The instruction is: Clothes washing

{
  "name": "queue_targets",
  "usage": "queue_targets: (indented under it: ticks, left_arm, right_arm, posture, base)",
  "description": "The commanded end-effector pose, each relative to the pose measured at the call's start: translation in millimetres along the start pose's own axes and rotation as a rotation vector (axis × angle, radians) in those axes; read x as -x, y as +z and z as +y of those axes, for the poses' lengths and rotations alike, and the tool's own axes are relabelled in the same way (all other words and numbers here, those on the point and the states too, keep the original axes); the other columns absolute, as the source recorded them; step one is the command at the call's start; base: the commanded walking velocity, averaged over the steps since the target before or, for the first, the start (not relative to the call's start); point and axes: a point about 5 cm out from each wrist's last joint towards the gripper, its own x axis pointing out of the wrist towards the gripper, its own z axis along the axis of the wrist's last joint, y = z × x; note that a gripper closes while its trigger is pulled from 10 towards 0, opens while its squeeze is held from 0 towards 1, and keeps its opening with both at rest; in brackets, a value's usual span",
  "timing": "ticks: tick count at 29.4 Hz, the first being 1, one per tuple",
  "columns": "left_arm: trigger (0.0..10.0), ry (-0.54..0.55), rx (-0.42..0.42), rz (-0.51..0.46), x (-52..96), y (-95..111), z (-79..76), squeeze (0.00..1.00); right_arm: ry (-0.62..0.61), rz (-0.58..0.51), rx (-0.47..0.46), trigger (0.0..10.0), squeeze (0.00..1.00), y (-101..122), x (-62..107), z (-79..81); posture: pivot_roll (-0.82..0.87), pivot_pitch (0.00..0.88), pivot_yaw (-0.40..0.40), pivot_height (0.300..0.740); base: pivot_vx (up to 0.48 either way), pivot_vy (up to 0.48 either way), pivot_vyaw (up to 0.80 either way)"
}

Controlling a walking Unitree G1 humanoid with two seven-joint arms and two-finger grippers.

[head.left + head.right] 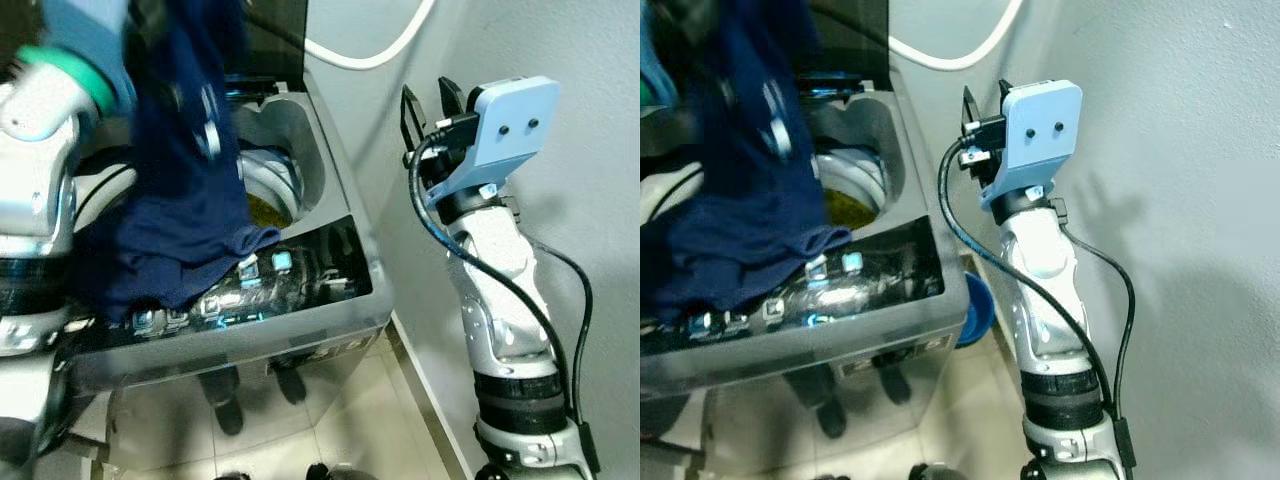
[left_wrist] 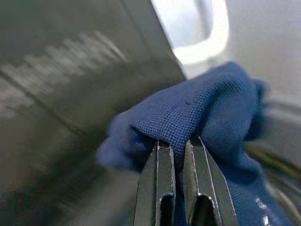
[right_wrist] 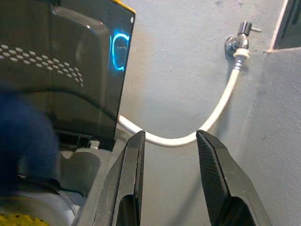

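Between the left gripper's (image 2: 178, 143) clenched fingers, a blue garment (image 1: 185, 190) hangs over the washer (image 1: 300, 290). Beyond the right gripper's (image 3: 170, 143) spread fingers, a hose (image 3: 221, 106) meets a tap (image 3: 237, 40).

We see the way down into the washing machine (image 1: 330, 300) partly blocked: the blue garment (image 1: 180, 210), pinched in our left gripper (image 2: 178, 141), hangs over the near side of the drum opening (image 1: 275, 190) and spills onto the front control panel (image 1: 290, 275). Only the far right part of the opening stays clear — yellow cloth (image 1: 268, 208) already lies in there. The raised lid (image 3: 61, 70) walls off the back. Our right gripper (image 3: 169, 155), fingers spread, hangs in the free gap between machine and wall (image 1: 560, 200); ahead of it the white hose (image 3: 216, 113) sags from the tap (image 3: 237, 40) across that gap.
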Motion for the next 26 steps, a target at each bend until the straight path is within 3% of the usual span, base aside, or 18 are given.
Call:
queue_targets:
  ticks: [1,4,8,11,12,26]
  left_arm:
    - [10.0,0.011,0.131,0.008,11.3,3,3.2,0.00]
    - [10.0,0.061,0.352,0.112,23.4,-12,3.8,0.00]
    - [10.0,0.047,0.375,0.129,29.6,-14,1.6,0.00]
    - [10.0,0.038,0.333,0.112,36.6,-10,1.7,0.00]
    - [10.0,0.029,0.336,0.117,38.0,-8,2.1,1.00]
    - [10.0,0.083,0.405,0.210,40.1,-18,-6.7,1.00]
  right_arm:
    - [-0.006,0.003,0.003,10.0,0.00,-1,3.2,-2.3]
    - [-0.004,0.004,0.003,10.0,0.00,-2,3.3,-1.7]
    - [-0.002,0.004,0.002,10.0,0.00,-2,3.2,-1.4]
    - [0.008,0.004,-0.003,10.0,0.00,-3,2.2,0.6]
    - [0.013,0.002,-0.006,10.0,0.00,-3,1.1,2.4]
    - [0.013,-0.002,-0.002,10.0,0.00,-2,1.0,2.0]
  posture:
    - [0.08,0.106,-0.011,0.740]
    - [0.08,0.107,-0.010,0.740]
    - [0.09,0.108,-0.015,0.740]
    - [0.11,0.103,-0.022,0.740]
    - [0.11,0.096,-0.022,0.740]
    - [0.09,0.090,-0.021,0.740]
  base:
    - [0.000,0.000,0.00]
    - [0.000,0.000,0.00]
    - [0.000,0.000,0.00]
    - [0.000,0.000,0.00]
    - [0.000,0.000,0.00]
    - [0.000,0.000,0.00]
